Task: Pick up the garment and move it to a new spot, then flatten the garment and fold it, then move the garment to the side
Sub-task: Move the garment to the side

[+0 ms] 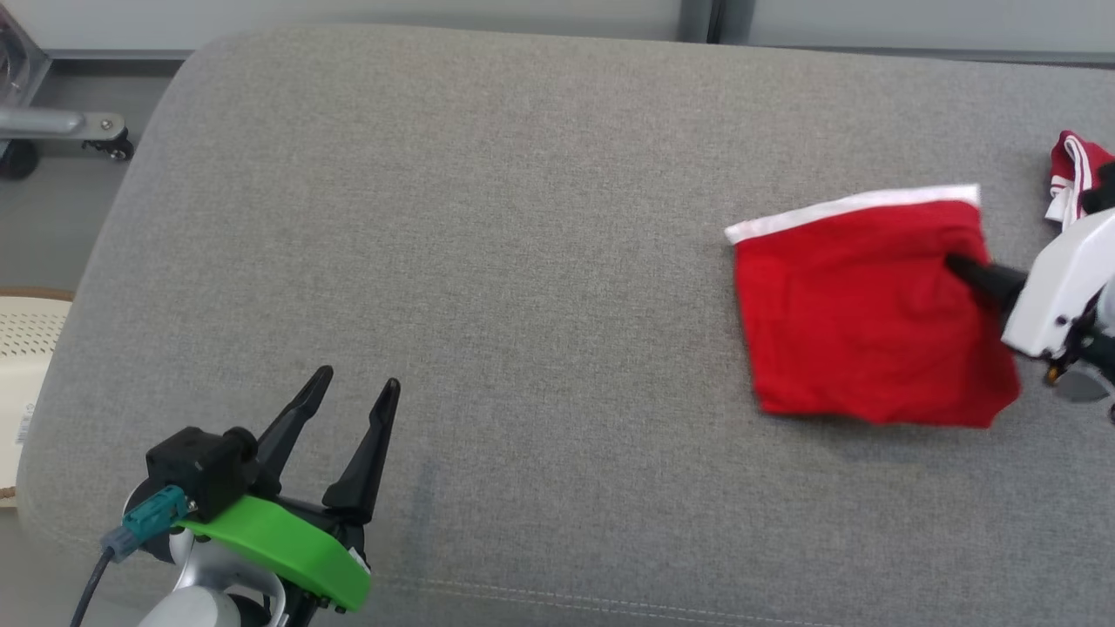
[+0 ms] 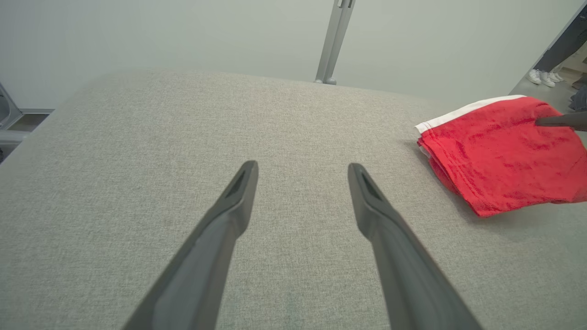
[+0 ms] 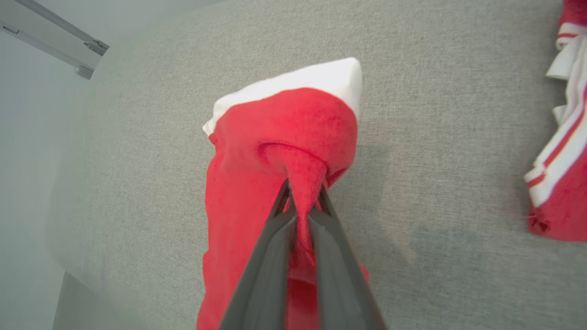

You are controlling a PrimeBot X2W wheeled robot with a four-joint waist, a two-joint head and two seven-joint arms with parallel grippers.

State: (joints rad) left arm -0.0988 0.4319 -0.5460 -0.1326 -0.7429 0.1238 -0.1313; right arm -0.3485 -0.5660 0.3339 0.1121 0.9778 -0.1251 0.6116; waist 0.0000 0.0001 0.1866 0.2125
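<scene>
The garment is a folded red cloth with a white band along its far edge, held up over the right part of the grey cushion. My right gripper is shut on a pinch of its red fabric near the right edge; the right wrist view shows the cloth bunched between the closed fingers. My left gripper hovers open at the lower left, far from the garment, with nothing between its fingers. The left wrist view has the garment at its right side.
A second red garment with white stripes lies at the cushion's far right, close to my right arm. A pale perforated basket stands off the cushion's left edge. A wheeled metal frame sits on the floor at upper left.
</scene>
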